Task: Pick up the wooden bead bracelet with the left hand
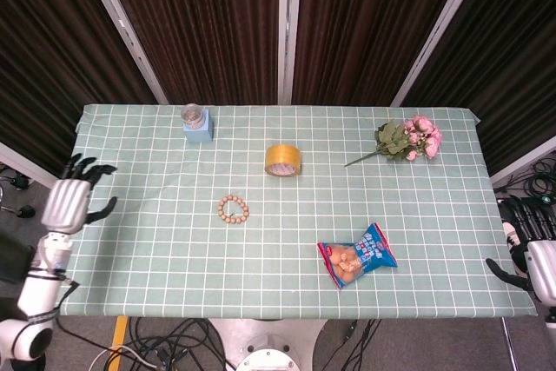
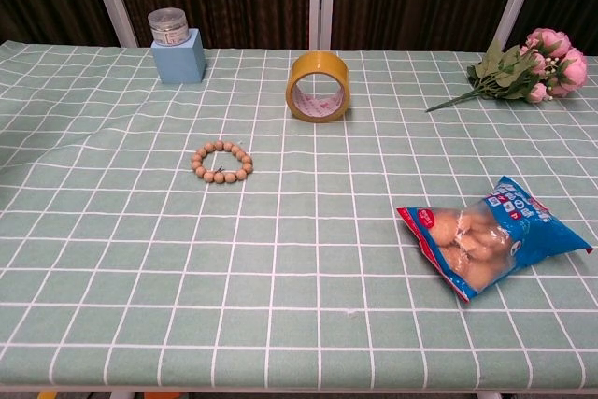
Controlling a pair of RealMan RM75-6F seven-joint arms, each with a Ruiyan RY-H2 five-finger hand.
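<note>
Wooden bead bracelet (image 1: 233,208) flat on the desk (image 1: 434,215), left of centre, nothing touching it. In chest view it's a closed ring (image 2: 222,162) on the green checked cloth, in front of and between the blue block and the tape roll.

Left robot hand (image 1: 71,200) is at the desk's left edge, well apart from the bracelet, fingers spread, holding nothing. Not visible in chest view.

Right robot hand (image 1: 526,245) sits off the desk's right edge, low, partly cut by the frame. Dark fingers stick up, but can't tell if they're apart or curled.

Other items:
- blue block (image 1: 199,132) with a small jar (image 1: 192,114) on top, back left
- yellow tape roll (image 1: 283,161) standing on edge, back centre
- pink flower bunch (image 1: 408,139) lying flat, back right
- snack bag (image 1: 357,255), front right, well apart from the bracelet
</note>
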